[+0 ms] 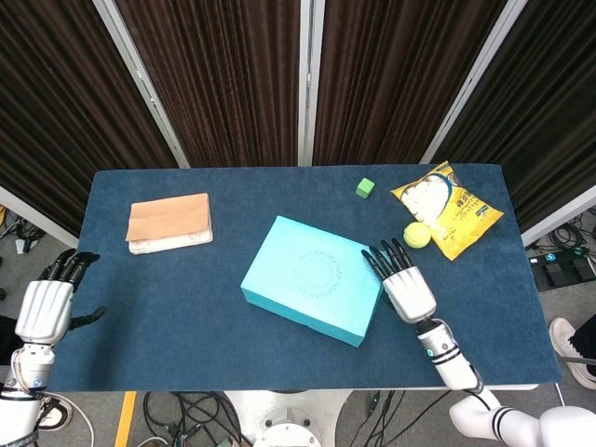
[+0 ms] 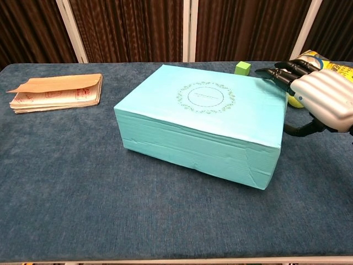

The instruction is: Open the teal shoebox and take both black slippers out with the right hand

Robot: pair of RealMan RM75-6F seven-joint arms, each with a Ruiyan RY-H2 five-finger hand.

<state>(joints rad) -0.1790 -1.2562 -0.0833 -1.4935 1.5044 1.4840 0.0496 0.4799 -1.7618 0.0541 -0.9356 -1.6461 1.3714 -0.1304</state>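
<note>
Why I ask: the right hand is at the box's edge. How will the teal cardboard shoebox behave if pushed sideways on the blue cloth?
The teal cardboard shoebox sits flat and low, so it should slide or pivot rather than tip. Its creased front wall suggests thin card that may dent under the right hand. The blue cloth table probably adds some drag.

The closed teal shoebox [image 1: 312, 292] lies mid-table, the right hand [image 1: 408, 291] flat against its right edge.

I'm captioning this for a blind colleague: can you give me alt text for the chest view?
A closed teal shoebox sits mid-table, the robot's right hand against its right end, fingers extended. A tan-covered booklet lies far left; a green cube sits behind the box.
</note>
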